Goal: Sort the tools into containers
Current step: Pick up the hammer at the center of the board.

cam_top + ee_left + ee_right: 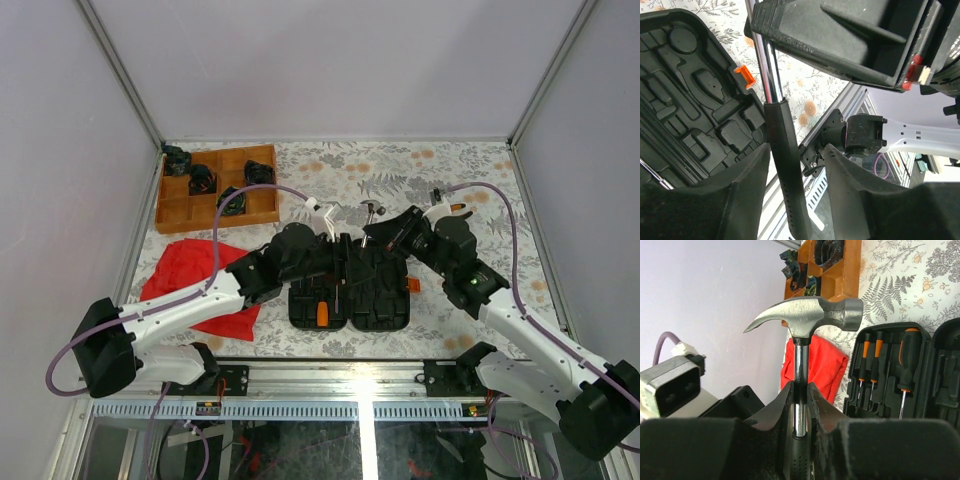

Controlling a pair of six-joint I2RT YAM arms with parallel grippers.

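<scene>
A claw hammer [810,315] with a chrome shaft and a black grip is held upright in my right gripper [800,390], which is shut on the shaft just above the grip. My left gripper [797,150] straddles the hammer's black grip [785,165]. The grip lies against the left finger [740,190], and a gap shows before the right finger [855,185]. Below lies the open black tool case [350,285]. Its lid half holds slim orange-and-black screwdrivers [870,360] and a larger screwdriver [905,365]. The moulded slots [690,100] near the orange latch [746,76] stand bare.
A compartmented wooden tray [170,210] with dark items stands at the back left. A red cloth [195,275] lies left of the case, under my left arm. Both arms meet over the case, the hammer's head [372,208] behind them.
</scene>
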